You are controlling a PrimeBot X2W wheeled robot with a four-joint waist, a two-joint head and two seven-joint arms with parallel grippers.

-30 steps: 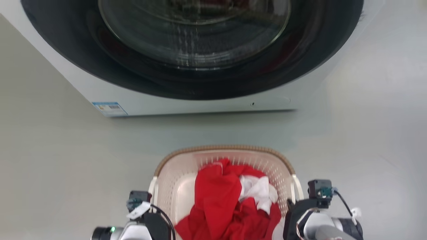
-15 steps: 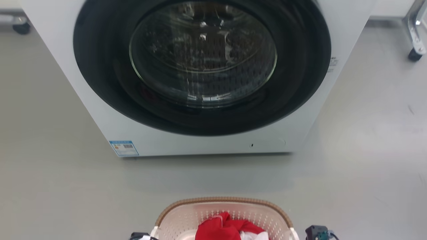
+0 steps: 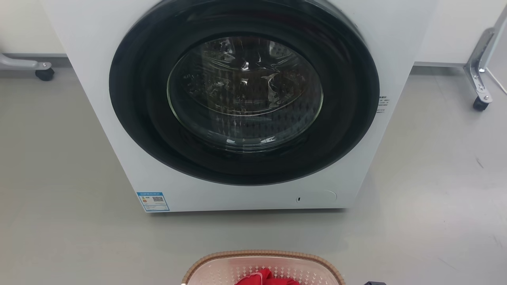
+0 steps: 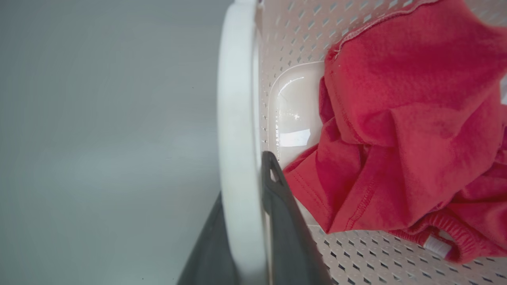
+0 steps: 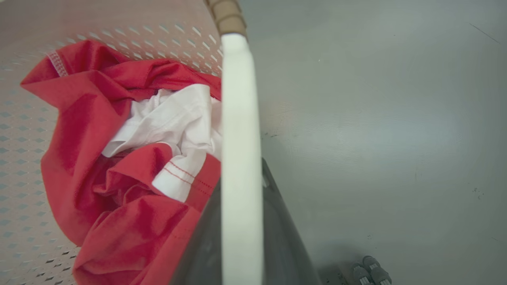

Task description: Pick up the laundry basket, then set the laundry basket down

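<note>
Head view: laundry basket [image 3: 263, 254] shows at the bottom edge, w/ bare floor [image 3: 59, 198] between it & the white washer [image 3: 245, 107] ahead. Inside it: red clothes [image 4: 396, 138] & a white cloth [image 5: 174, 114]. Left wrist view: left pincer [image 4: 244, 178] clamped on the basket's white side handle [image 4: 237, 99], one finger each side. Right wrist view: right pincer [image 5: 241, 174] grips the opposite handle [image 5: 239, 99] likewise. Can't tell if the basket's touching the floor.

One washing machine [image 3: 245, 111] carries one blue label [image 3: 153, 201]. One laundry basket [image 3: 263, 253] has two white handles: left handle [image 4: 237, 118], right handle [image 5: 241, 118]. There are two casters: left caster [image 3: 44, 74], right caster [image 3: 480, 103]. There is one white cloth [image 5: 178, 118]; the number of red garments [image 4: 404, 118] is unclear.
</note>
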